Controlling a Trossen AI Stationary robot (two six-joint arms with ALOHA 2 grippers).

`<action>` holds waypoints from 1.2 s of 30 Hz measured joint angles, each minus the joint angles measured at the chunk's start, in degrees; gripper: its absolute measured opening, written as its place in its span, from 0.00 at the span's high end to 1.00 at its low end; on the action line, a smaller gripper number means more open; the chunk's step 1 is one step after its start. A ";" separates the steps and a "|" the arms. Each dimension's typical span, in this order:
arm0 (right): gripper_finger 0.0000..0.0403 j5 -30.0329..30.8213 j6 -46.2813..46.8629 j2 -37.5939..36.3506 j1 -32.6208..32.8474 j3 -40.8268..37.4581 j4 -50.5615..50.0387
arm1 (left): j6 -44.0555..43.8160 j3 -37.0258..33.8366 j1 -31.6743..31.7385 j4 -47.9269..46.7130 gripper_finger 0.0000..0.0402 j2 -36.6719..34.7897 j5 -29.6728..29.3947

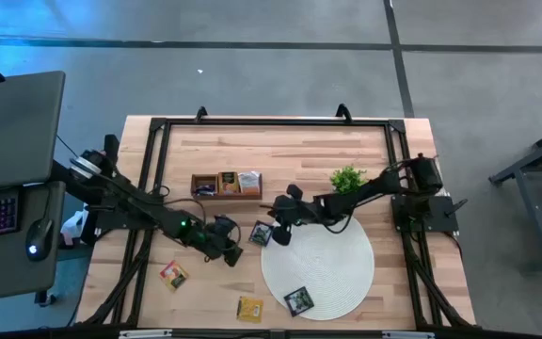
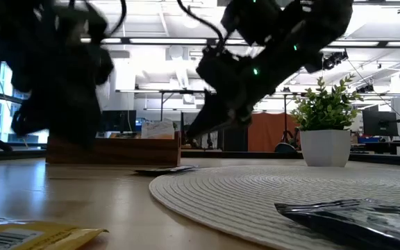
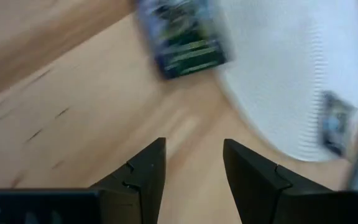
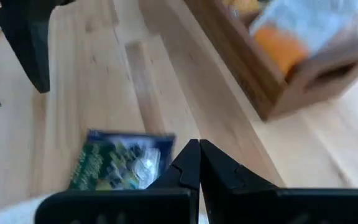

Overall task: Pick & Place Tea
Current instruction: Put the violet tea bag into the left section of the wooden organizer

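A dark green-printed tea packet [image 1: 261, 233] lies flat on the wood at the round white mat's [image 1: 332, 273] left edge. My right gripper [image 1: 277, 233] is shut and hovers just right of this packet [image 4: 123, 163], its tips [image 2: 194, 130] above the table. My left gripper [image 1: 232, 251] stands open to the packet's left, with nothing between its fingers [image 3: 194, 146]; the packet [image 3: 182, 37] lies ahead of it. Another dark packet [image 1: 298, 300] rests on the mat, and a yellow one [image 1: 249, 308] and a red one [image 1: 174, 275] lie on the wood.
A brown wooden divided tray [image 1: 226, 184] holding tea packets stands behind the grippers, left of a small green plant in a white pot [image 1: 347, 177]. A black frame [image 1: 271, 122] runs round the table's edges. Bare wood lies at the far side and near left.
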 joint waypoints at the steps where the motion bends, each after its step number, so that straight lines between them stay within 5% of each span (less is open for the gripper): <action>1: 1.00 -0.65 0.23 1.05 -0.22 0.11 0.66 | -1.06 -0.10 0.04 0.25 0.61 1.21 0.26; 11: 1.00 -3.38 2.22 11.53 1.72 10.20 -7.31 | -7.14 0.06 0.02 11.30 0.61 9.46 -1.44; 36: 1.00 2.41 11.26 12.25 5.90 12.88 -7.98 | -5.86 -0.03 1.28 13.87 0.61 10.51 -13.12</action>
